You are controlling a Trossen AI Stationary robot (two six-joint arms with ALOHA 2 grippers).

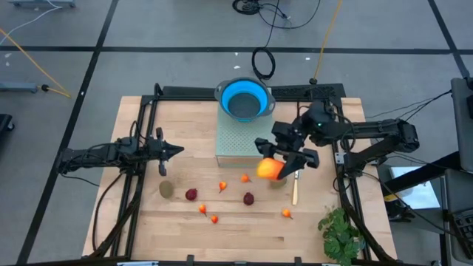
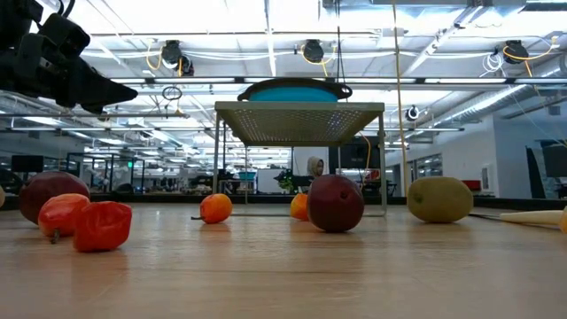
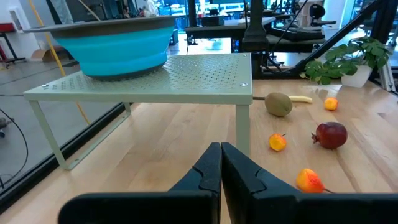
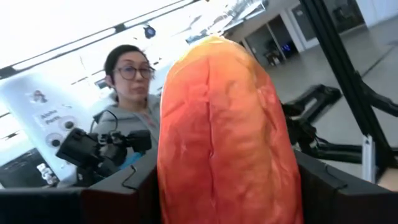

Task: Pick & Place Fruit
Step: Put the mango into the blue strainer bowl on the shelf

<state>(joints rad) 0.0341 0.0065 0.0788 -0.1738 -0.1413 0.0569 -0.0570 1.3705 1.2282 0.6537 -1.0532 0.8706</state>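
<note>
**Mango in the air, everything else waiting on the table**

The right hand (image 1: 284,164) is gripping the mango (image 1: 268,170) between its two fingers, which are standing wide around the fruit's body, and is carrying it clear of the table (image 1: 148,229), just in front of the pale perforated stand (image 1: 236,140). The right wrist view is filled with the mango's orange-red skin, with a dark finger showing on either side of it. The blue bowl (image 1: 244,98) is sitting on top of the stand; judging by the task, it is the likely destination, and no fruit is showing inside it from above.

The left hand (image 1: 171,150) is waiting over the left side of the table with its fingers pressed together and nothing between them.

The rest of the fruit is lying on the wood: a kiwi (image 1: 166,189) at the left, a second kiwi (image 1: 278,182) partly under the mango, two dark-red balls (image 1: 191,194), and several tiny orange-red pieces (image 1: 244,178) scattered between them. The knife (image 1: 295,189) and the green bunch (image 1: 341,233) are lying at the right.

The task seems to be at an early stage: one piece lifted, none placed.
</note>
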